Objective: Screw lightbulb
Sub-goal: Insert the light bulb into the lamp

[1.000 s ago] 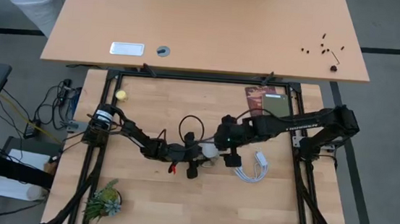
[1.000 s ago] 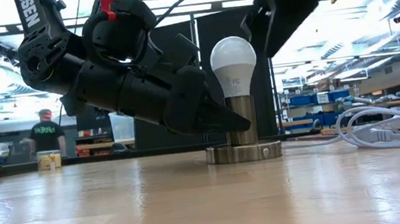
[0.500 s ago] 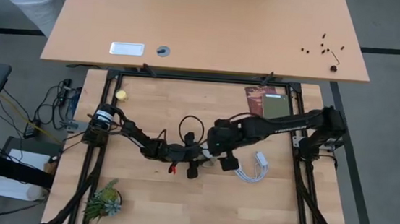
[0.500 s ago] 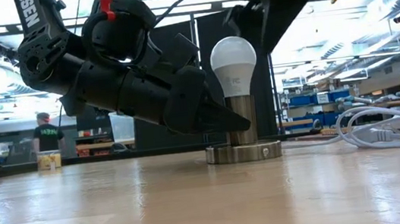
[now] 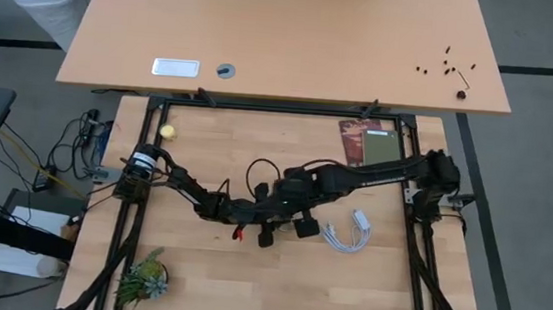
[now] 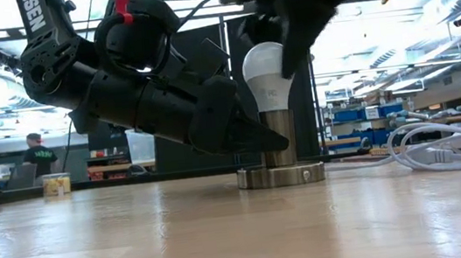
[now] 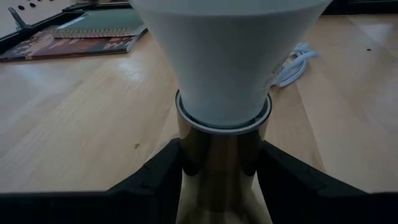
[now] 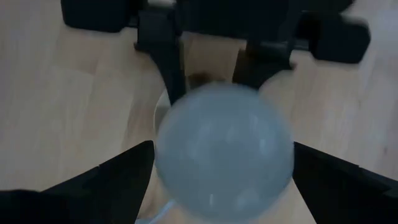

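Observation:
The white lightbulb [image 6: 269, 73] stands upright in a brassy socket stem [image 6: 280, 137] on a round metal base [image 6: 281, 175] at the table's middle. My left gripper [image 7: 221, 158] is shut on the stem below the bulb [image 7: 230, 56]. My right gripper [image 8: 224, 155] is open, pointing down over the bulb [image 8: 224, 152], one finger on each side of it. I cannot tell whether the fingers touch it. In the high view the right gripper [image 5: 292, 202] hides the bulb. My left gripper pinches the socket stem [image 7: 194, 155] between its two fingers [image 7: 163, 171], just under the bulb's neck. The fingers come nearly level from the table's left side [image 6: 254, 139]. The socket stands upright with its base on the table.
A white plug with coiled cord [image 5: 349, 232] lies right of the socket and shows in the low view [image 6: 444, 148]. A dark book [image 5: 368, 141] lies at the far right, a yellow jar [image 5: 167, 131] far left, a small plant [image 5: 142, 279] near left. A person [image 6: 38, 157] stands in the room behind.
My right gripper has moved toward the table's left edge and down until it is over the bulb, its fingers now straddling the bulb's top. The bulb, the socket and my left gripper have stayed in place.

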Controlling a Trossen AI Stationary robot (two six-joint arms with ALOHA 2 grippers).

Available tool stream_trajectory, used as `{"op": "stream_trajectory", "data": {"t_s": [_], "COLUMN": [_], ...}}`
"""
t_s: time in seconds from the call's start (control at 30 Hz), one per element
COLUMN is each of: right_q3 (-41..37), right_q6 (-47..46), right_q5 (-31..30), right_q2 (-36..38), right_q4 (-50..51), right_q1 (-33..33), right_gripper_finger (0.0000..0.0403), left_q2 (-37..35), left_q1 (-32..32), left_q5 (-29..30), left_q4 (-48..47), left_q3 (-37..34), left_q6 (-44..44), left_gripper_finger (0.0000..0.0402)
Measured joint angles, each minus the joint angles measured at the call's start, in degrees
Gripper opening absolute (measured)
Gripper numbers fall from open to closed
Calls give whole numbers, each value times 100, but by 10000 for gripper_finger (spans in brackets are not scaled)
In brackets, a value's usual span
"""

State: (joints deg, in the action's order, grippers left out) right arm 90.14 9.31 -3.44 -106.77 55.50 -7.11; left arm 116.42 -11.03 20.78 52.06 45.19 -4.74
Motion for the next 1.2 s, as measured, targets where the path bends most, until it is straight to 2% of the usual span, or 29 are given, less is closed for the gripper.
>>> {"op": "stream_trajectory", "data": {"t_s": [0.3, 0.5, 0.87, 1.03, 1.2], "right_q3": [584, 755, 755, 755, 757], "right_q6": [180, 337, 265, -199, -1044], "right_q5": [2, -39, -145, -164, -215], "right_q2": [-617, -760, -755, -753, -749], "right_q4": [207, 409, 431, 505, 603], "right_q1": [-33, -31, -26, -17, -15], "right_gripper_finger": [373, 369, 291, 267, 279], "left_q2": [0, 0, 0, 0, 0], "left_q1": [3, 4, 4, 4, 4], "left_q5": [-2, -2, 0, -2, -7], "left_q4": [-26, -38, -58, -58, -48], "left_q3": [1, 2, 2, 2, 2], "left_q6": [-146, -158, -292, -297, -355], "left_gripper_finger": [184, 184, 184, 184, 184]}}
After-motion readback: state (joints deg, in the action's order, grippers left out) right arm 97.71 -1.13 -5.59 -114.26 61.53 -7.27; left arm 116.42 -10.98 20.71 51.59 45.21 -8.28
